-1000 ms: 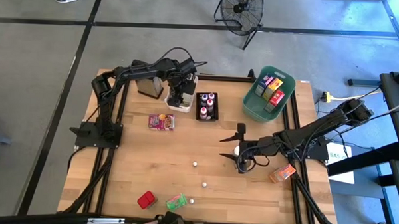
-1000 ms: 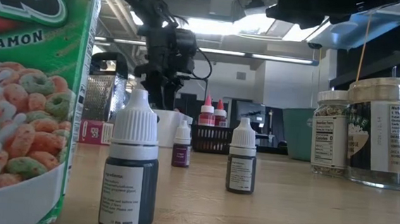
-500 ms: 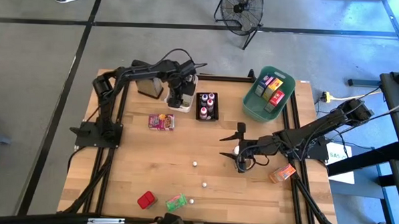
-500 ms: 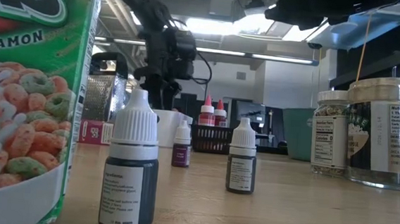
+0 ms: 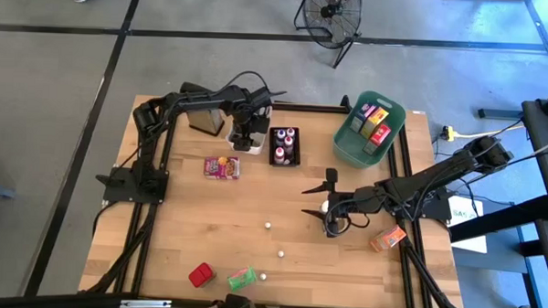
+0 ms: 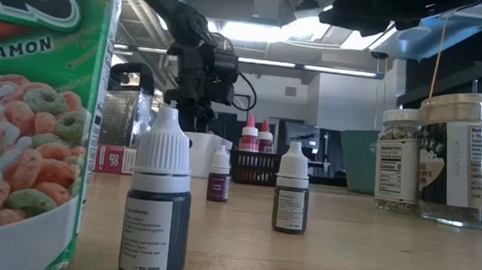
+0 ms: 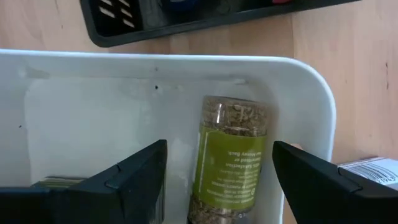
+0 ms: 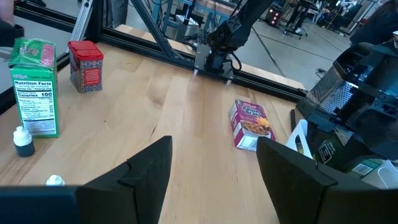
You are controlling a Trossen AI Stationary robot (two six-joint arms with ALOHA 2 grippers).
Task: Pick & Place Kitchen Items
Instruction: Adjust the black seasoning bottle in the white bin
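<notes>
Beside white bin (image 5: 247, 139): grater (image 5: 201, 118), black tray (image 5: 284, 145), teal bin (image 5: 349, 145)

A light wooden table (image 5: 235, 226) stood on a grey floor (image 5: 47, 119) crossed by dark lines. Near the table's far edge sat a white bin (image 7: 311, 99), and just beside it a black bin (image 5: 284, 145); a teal bin (image 5: 345, 147) lay farther toward the right corner. A grey, black-topped grater (image 5: 200, 117) stood on the other side of the white bin. Beyond the table stood a black floor fan (image 5: 329, 11).
</notes>
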